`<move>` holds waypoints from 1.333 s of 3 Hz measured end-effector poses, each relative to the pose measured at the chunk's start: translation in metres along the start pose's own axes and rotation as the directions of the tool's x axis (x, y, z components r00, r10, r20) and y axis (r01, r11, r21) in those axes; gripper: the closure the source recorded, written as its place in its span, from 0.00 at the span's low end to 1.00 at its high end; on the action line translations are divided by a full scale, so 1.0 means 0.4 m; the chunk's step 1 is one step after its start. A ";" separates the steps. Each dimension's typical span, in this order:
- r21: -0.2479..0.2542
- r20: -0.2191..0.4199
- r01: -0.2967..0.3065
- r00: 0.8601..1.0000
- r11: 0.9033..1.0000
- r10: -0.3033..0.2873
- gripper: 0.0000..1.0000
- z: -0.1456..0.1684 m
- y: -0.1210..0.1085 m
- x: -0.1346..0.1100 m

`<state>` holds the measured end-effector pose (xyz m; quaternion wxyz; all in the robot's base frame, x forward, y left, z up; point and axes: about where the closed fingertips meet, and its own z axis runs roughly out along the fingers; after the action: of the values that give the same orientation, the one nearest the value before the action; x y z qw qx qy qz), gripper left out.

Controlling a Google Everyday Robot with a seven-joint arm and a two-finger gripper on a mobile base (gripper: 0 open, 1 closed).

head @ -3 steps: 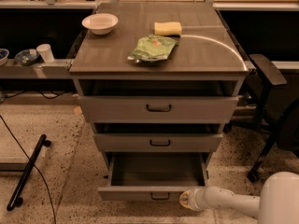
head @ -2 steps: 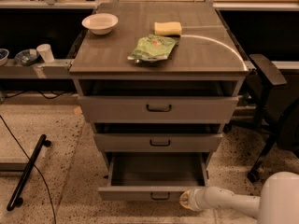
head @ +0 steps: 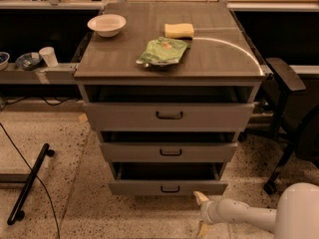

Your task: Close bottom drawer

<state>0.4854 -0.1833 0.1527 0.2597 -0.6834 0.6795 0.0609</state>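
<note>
Part-open bottom drawer [head: 168,187], lowest of three in the grey cabinet [head: 169,68].
Low grey front, small dark loop handle [head: 170,188]; the inside is in shadow and unreadable. The gripper [head: 200,213] sits just below and right of the front, fingers spread, holding nothing; contact unclear. The arm [head: 239,214] is cut off at the frame edge. On top: one bowl [head: 106,24], one sponge [head: 179,30], one green packet [head: 162,52].

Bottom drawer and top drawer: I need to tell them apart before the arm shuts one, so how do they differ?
The bottom drawer looks narrower than the top drawer. Its front panel is low; the top drawer's is taller. The gripper, open, sits by the bottom drawer's lower right corner, far from the top drawer. Both are grey, partly open, with a dark loop handle.
</note>
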 end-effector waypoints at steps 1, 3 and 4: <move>0.000 0.000 0.000 1.000 1.000 0.000 0.00 0.000 0.000 0.000; -0.097 0.019 0.018 1.000 0.995 -0.016 0.49 0.052 -0.025 0.022; -0.077 0.039 -0.015 0.999 0.997 0.018 0.81 0.076 -0.101 0.036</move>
<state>0.5333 -0.1853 0.1313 0.2463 -0.6859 0.6771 0.1025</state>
